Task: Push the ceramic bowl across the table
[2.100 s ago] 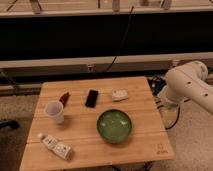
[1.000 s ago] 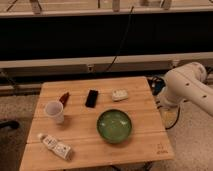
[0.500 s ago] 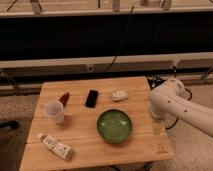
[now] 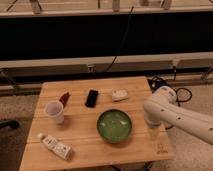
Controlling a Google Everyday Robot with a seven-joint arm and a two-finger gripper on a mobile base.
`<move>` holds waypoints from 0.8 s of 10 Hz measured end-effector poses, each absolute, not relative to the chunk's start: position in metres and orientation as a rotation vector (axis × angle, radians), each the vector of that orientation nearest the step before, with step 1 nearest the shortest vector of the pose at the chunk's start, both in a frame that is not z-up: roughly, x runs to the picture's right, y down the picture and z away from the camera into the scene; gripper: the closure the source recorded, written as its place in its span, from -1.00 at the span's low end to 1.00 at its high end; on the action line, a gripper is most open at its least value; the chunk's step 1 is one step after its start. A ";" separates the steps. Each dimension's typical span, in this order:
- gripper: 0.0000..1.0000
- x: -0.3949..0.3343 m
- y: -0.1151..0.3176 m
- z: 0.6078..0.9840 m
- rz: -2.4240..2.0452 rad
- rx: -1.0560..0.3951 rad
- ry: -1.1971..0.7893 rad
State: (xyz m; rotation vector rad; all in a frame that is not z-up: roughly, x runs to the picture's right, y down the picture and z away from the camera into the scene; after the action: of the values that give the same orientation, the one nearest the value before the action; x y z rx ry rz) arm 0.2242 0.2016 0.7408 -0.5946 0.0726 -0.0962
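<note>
Glossy green ceramic bowl point(image 4: 114, 125), gripper point(image 4: 153, 131) beside

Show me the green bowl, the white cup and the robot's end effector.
ceramic bowl point(image 4: 114, 125), camera view, middle of its inside.
white cup point(image 4: 56, 115), camera view, its front wall.
end effector point(image 4: 152, 131), camera view, its lower tip, right of the bowl, above the table point(image 4: 85, 144).

Green ceramic bowl point(image 4: 114, 125) on the table point(image 4: 80, 86) — claw point(image 4: 153, 131) beside it, near the logo point(image 4: 161, 148) corner.
</note>
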 end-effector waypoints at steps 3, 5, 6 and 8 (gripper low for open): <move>-0.60 0.208 0.206 0.746 -0.133 -0.604 0.067; -0.41 0.201 0.206 0.745 -0.122 -0.604 0.067; -0.20 0.190 0.207 0.745 -0.121 -0.604 0.068; 0.20 0.176 0.207 0.747 -0.123 -0.599 0.060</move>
State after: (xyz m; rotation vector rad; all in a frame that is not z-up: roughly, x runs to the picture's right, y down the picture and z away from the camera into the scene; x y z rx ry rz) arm 0.1756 0.2071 0.7472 -0.5993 0.0597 -0.1225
